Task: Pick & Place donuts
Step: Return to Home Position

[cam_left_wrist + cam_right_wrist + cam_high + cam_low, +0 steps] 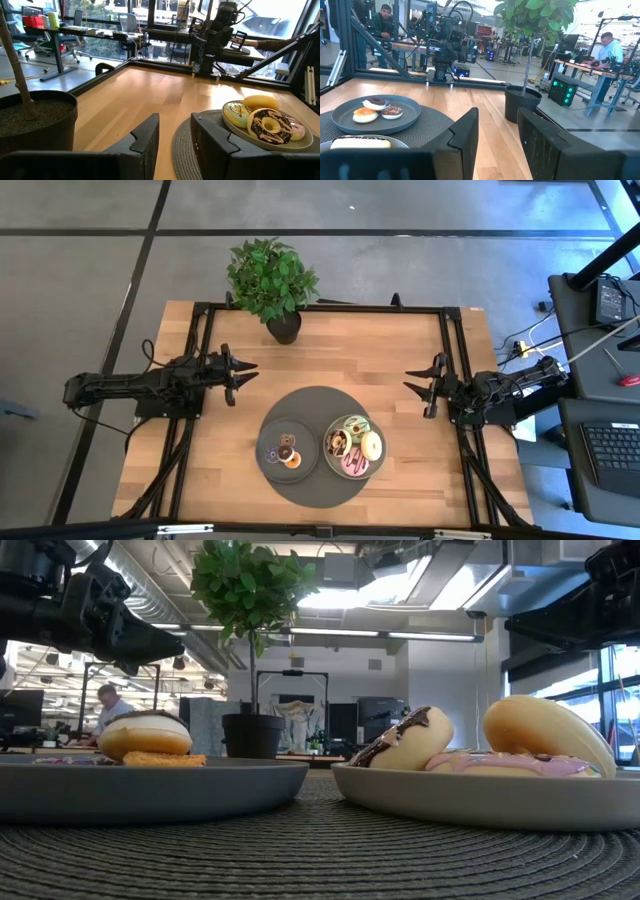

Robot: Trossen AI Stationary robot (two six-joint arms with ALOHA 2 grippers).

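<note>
Two grey plates sit on a round dark woven mat [320,480] at the table's near middle. The left plate [268,463] carries the mini donuts [288,451], also seen in the right wrist view [376,109]. The right plate [379,465] carries the larger ones: green [352,425], cream [372,445], chocolate [337,443] and pink [353,464]. My left gripper [250,374] hovers open left of the mat, pointing right. My right gripper [410,381] hovers open to the right of the mat, pointing left. Neither touches a donut.
A potted plant [272,285] stands at the table's far edge, its black pot [284,328] between the two grippers and farther back. A black frame [450,350] runs along the table's sides. Bare wood lies between each gripper and the mat. People sit in the room beyond.
</note>
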